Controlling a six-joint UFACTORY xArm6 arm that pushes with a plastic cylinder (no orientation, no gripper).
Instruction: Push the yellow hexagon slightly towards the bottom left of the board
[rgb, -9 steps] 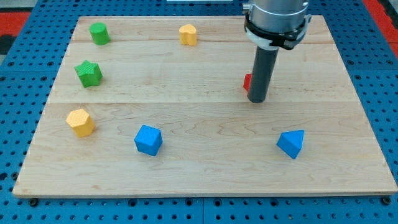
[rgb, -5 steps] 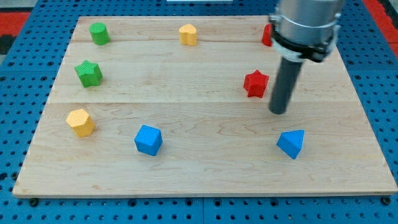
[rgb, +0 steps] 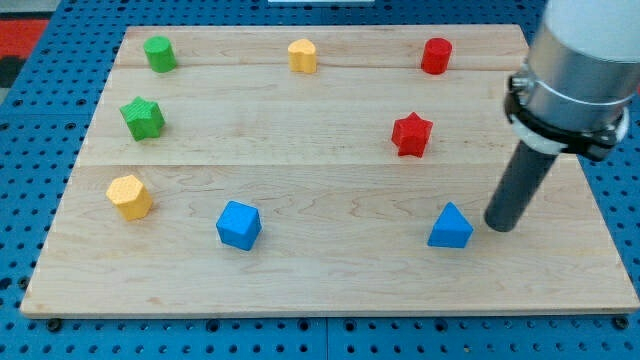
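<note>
Camera view: wooden desk (rgb: 320, 275) with small blocks on blue pegboard. Yellow hexagon (rgb: 130, 196) at 9 o'clock, near the desk's edge, blue cube (rgb: 239, 224) at its 4 o'clock. My tip (rgb: 499, 226) far away at 3 o'clock of the desk, just beside the blue triangle block (rgb: 451, 227). No claw here, only a dark rod. Red star (rgb: 411, 133) at 11 o'clock from the tip.

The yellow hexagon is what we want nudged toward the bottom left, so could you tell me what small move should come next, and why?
Probably carry my tip across toward the view's left. It now sits at the view's right, just beside the blue triangular block, while the yellow hexagon lies far off at the left edge, untouched; approach from its upper right.
</note>
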